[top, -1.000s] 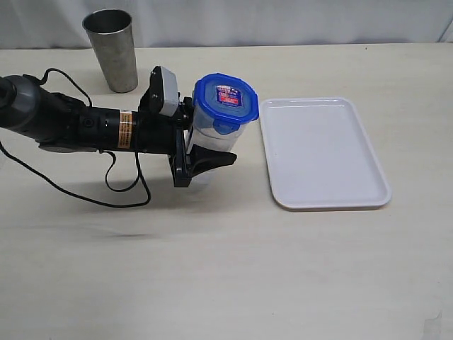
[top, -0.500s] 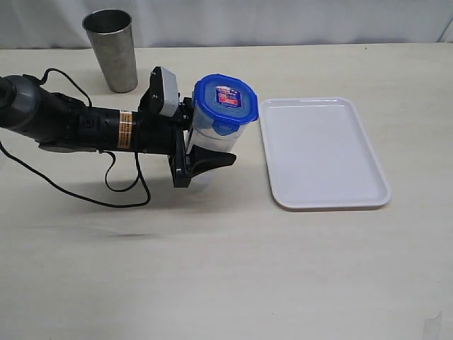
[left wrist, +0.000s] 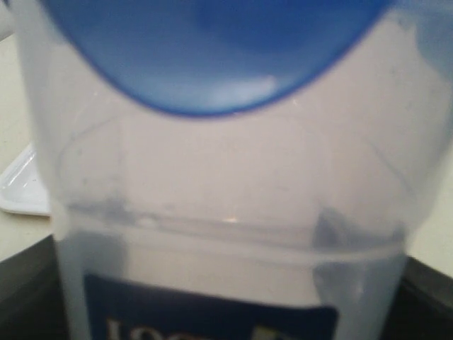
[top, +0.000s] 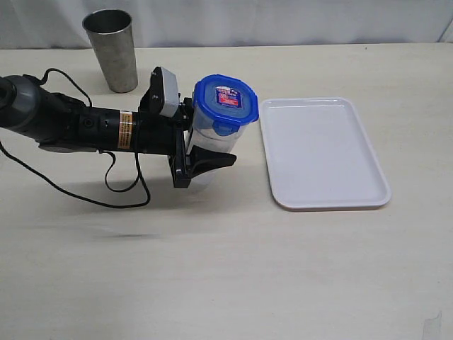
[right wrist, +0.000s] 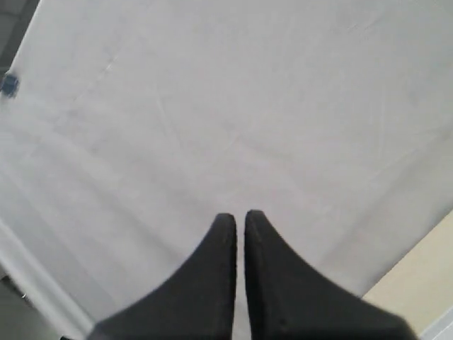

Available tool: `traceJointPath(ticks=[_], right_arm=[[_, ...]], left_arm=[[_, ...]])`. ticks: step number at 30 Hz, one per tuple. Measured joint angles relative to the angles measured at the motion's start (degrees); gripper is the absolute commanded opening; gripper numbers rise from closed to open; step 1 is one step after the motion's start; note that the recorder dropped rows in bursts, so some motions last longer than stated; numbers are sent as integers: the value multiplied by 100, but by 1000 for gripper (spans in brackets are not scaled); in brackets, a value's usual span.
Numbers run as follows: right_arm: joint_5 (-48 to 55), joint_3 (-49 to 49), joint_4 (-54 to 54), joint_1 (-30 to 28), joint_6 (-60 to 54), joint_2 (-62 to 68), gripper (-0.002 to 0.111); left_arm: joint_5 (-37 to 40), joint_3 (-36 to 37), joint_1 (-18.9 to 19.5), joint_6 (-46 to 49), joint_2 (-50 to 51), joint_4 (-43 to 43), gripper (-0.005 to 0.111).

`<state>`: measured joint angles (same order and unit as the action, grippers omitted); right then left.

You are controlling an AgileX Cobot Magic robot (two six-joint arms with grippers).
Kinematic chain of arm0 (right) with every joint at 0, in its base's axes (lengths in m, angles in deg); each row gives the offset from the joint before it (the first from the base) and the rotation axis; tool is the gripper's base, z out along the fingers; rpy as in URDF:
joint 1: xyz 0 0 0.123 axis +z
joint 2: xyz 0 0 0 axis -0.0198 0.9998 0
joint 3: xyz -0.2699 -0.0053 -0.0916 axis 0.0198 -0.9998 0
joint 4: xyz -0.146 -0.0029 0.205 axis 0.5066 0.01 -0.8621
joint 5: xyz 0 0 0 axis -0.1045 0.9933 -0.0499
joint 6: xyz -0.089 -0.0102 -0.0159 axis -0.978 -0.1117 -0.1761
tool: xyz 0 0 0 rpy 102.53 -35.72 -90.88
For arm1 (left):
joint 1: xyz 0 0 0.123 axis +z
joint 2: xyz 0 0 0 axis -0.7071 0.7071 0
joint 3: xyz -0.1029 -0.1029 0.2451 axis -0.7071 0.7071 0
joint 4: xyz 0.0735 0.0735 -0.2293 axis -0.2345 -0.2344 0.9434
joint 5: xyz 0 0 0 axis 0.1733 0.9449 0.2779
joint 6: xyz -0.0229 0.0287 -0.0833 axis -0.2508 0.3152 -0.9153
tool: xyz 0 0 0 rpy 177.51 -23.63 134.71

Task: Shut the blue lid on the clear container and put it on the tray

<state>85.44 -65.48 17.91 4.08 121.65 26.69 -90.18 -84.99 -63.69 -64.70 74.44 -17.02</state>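
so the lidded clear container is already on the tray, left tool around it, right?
No. The clear container, blue lid on top, sits beside the tray, not on it, per the exterior view. The left tool is around it.

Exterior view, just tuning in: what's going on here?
The left gripper is closed around the clear container from the side, and the blue lid sits on top of it. The container is beside the left edge of the tray, not yet on it. The right gripper is shut, holds nothing, and is out of the exterior view. A metal cup stands apart near the back of the table.
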Motion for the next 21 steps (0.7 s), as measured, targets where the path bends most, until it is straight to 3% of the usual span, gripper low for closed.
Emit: traceJointPath(ticks=[8,21], right_arm=[[9,-468,-1264,-1073,0,0,4],[-13,-1639,-1181,-1153,0,10,4]], left_arm=[[0,0,0,0,0,0,0],[0,0,0,0,0,-21,0]])
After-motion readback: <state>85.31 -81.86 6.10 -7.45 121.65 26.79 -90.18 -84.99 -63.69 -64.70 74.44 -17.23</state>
